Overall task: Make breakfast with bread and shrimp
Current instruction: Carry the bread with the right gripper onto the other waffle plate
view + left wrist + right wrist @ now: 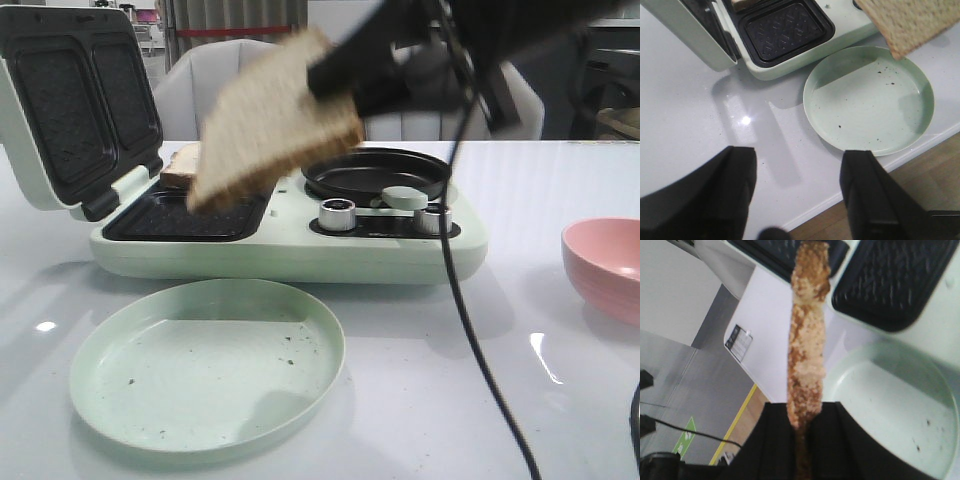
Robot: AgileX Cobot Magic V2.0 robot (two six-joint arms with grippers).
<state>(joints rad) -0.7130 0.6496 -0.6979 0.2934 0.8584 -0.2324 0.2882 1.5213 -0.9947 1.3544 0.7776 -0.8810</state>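
1. Right gripper [345, 85] is clamped on a bread slice [275, 120], holding it in the air at upper centre of the front view, tilted, lower corner hanging over the front waffle plate [185, 215] of the sandwich maker [300, 250]. The slice is motion-blurred.
2. Right wrist view: the slice is edge-on [807, 340], crust pinched between the two dark fingers [770, 440] at the bottom of the frame.
3. Second bread slice [180, 165] sits behind the held one, in the rear plate slot, mostly hidden.
4. Sandwich maker lid [70, 100] is open, standing at upper left of the front view. Round black pan [375, 172] and two knobs [337, 213] are right of centre.
5. Left gripper [797, 190] is open and holds nothing, at the bottom of the left wrist view, over bare white table [700, 125].
6. Pale green plate [205, 365] is at lower left of the front view, just in front of the sandwich maker, with only dark crumbs on it.
7. Pink bowl [605, 265] is at the right edge, contents not visible.
8. No shrimp can be made out in any view.
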